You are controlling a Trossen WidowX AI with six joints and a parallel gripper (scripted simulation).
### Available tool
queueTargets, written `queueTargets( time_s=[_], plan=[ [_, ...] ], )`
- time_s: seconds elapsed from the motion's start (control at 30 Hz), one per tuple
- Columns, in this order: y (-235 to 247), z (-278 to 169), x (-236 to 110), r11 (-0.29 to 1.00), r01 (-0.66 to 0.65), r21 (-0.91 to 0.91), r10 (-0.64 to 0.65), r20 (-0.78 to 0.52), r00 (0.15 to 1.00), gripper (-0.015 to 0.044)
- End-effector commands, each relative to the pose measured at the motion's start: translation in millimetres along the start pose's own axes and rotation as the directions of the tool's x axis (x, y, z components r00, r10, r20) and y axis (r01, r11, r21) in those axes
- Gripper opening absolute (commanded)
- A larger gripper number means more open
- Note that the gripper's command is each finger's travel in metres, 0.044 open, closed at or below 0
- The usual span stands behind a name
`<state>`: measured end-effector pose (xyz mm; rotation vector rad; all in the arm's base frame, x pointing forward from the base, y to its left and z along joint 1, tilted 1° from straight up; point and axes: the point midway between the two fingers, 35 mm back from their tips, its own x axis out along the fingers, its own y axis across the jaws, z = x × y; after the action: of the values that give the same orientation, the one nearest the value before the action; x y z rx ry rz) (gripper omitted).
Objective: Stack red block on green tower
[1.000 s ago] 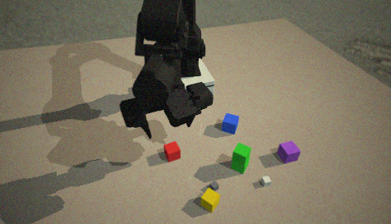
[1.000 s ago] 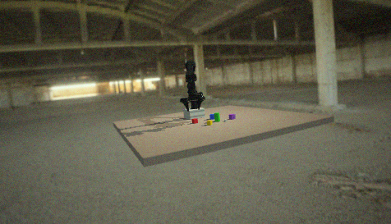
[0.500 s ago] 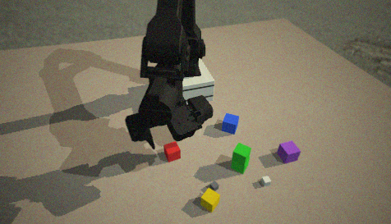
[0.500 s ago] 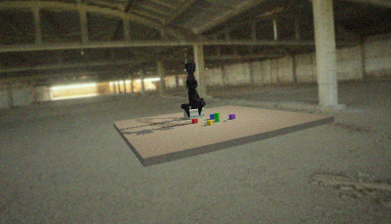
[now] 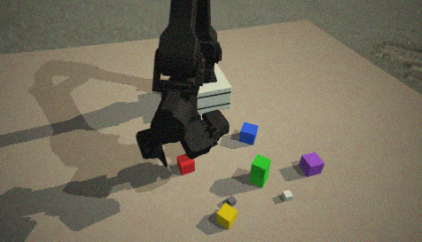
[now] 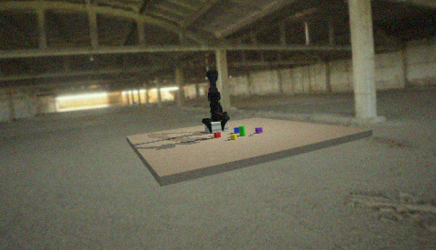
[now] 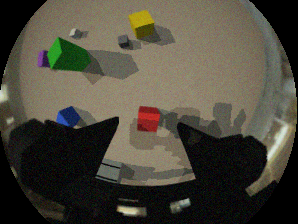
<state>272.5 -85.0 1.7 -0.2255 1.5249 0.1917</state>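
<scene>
The red block [image 5: 185,164] [image 6: 217,135] [image 7: 148,117] lies on the tan table [image 5: 346,111]. The green tower [image 5: 260,170] [image 6: 242,131] [image 7: 67,55] stands upright to its right, apart from it. My gripper [image 5: 177,159] [image 7: 149,123] is open and empty. It hangs low just over the red block. In the wrist view the block shows between the two dark fingertips. I cannot tell whether the fingers touch it.
A blue cube [image 5: 248,133] [image 7: 68,116], a purple cube [image 5: 311,163], a yellow cube [image 5: 227,215] [image 7: 141,24], a small grey cube [image 5: 230,200] and a small white cube [image 5: 286,195] lie around the tower. The arm's white base box [image 5: 217,90] stands behind.
</scene>
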Motion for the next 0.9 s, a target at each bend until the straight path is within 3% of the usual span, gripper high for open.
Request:
queueTargets(
  time_s=[0.0,0.87],
  plan=[
    [0.8,-2.3,9.7,1.0,-0.002,-0.004,0.002,-0.008,1.0,0.044],
    [1.4,-3.4,30.0,1.0,-0.002,-0.004,0.002,-0.008,1.0,0.044]
  ],
)
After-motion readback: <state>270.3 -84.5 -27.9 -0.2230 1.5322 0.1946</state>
